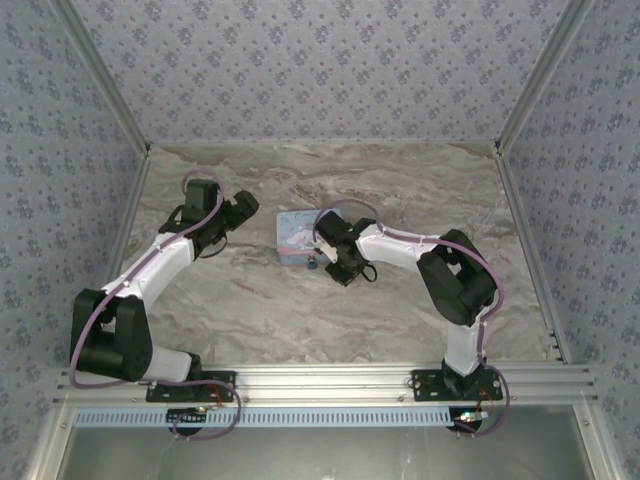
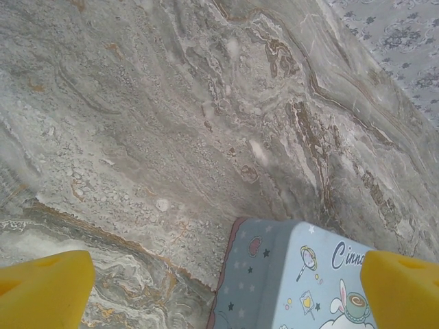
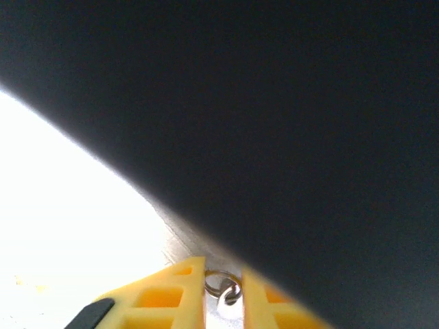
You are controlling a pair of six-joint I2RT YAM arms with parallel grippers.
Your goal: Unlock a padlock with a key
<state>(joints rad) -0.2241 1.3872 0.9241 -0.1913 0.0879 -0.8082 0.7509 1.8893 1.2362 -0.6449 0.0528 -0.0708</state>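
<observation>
two claws: left claw (image 2: 221,286) spread open over tabletop (image 2: 171,137) by cartoon tin (image 2: 274,274); right claw (image 3: 223,293) pinched on metal ring (image 3: 219,279). padlock (image 1: 312,265) on tabletop at tin's near edge, nxt to right claw.

A marble-patterned bench (image 1: 300,310), veined in beige and grey, is lying under soft, even light. Pale blue-grey floral wallpaper (image 1: 320,70) is enclosing it on three sides, and ribbed aluminium rails (image 1: 330,378) are running along its near edge.
</observation>
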